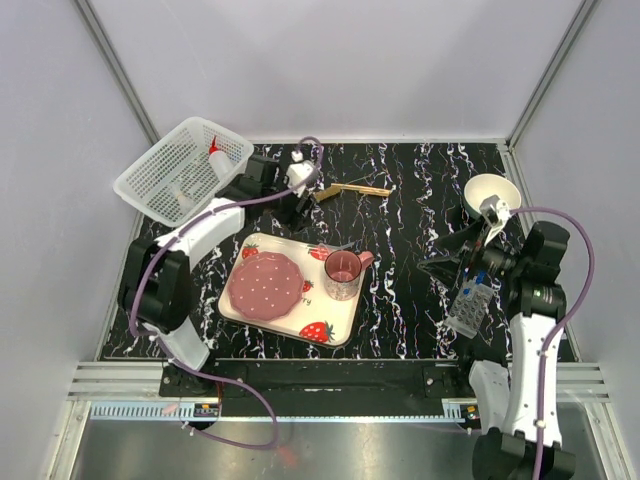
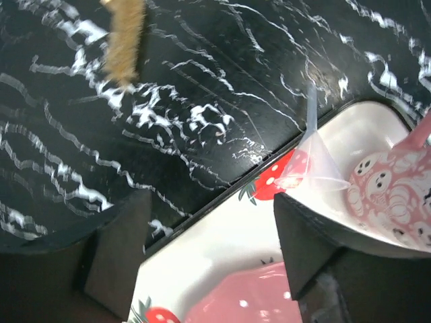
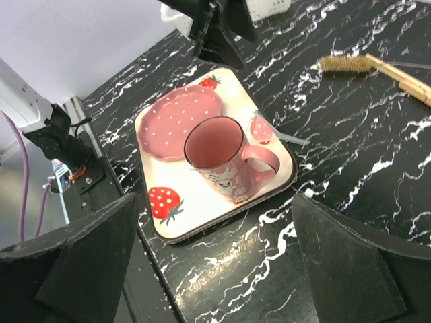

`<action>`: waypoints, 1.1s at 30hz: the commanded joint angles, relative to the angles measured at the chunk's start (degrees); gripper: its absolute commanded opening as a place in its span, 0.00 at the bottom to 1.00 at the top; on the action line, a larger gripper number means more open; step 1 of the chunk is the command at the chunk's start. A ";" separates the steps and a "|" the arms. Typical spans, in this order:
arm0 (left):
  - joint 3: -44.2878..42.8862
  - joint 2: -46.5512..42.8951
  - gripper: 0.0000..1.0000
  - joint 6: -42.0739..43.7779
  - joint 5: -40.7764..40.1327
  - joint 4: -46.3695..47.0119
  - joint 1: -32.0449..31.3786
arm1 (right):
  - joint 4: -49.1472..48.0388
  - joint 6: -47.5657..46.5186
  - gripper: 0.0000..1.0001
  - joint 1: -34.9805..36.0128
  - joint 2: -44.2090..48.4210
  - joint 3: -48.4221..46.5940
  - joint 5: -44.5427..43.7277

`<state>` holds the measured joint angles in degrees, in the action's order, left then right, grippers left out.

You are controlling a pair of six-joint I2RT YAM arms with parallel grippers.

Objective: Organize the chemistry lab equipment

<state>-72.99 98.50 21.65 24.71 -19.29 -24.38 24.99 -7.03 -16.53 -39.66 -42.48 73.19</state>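
Observation:
The slim tan wooden brush [image 1: 355, 189] lies on the black marbled table behind the tray; it also shows in the wrist views [image 2: 124, 40] [image 3: 367, 65]. A clear funnel [image 2: 313, 158] [image 3: 264, 128] lies on the strawberry tray [image 1: 345, 322] beside the pink cup. My left gripper [image 1: 298, 205] [image 2: 212, 215] hangs open over the tray's far edge, holding nothing. The red-capped bottle [image 1: 213, 150] rests in the white basket. At the right, the clear tube rack [image 1: 467, 306] holds blue-tipped tubes. My right gripper [image 1: 448, 256] [image 3: 214, 222] stands wide open and empty beside it.
The white basket [image 1: 170, 180] sits at the back left corner. The pink plate [image 1: 265, 283] and pink cup [image 1: 343, 273] stand on the tray. A white round dish [image 1: 490, 190] sits at the back right. Grey walls close in three sides.

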 commanded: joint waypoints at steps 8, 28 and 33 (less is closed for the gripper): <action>12.25 -15.52 0.99 -43.41 -3.27 14.00 3.38 | 29.41 -21.89 1.00 9.68 -25.99 -26.94 -19.39; 22.20 -11.15 0.83 -101.98 -12.67 19.46 -5.06 | 20.80 -15.47 1.00 11.79 -19.58 -17.29 -20.19; 17.02 -6.40 0.70 -102.60 -12.84 15.53 -6.38 | 20.45 -15.39 1.00 11.70 -19.14 -16.85 -20.10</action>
<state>-50.65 89.34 -77.28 13.56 -2.85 -29.47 47.62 -22.72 -5.17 -59.94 -59.53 53.12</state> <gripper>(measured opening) 0.746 0.994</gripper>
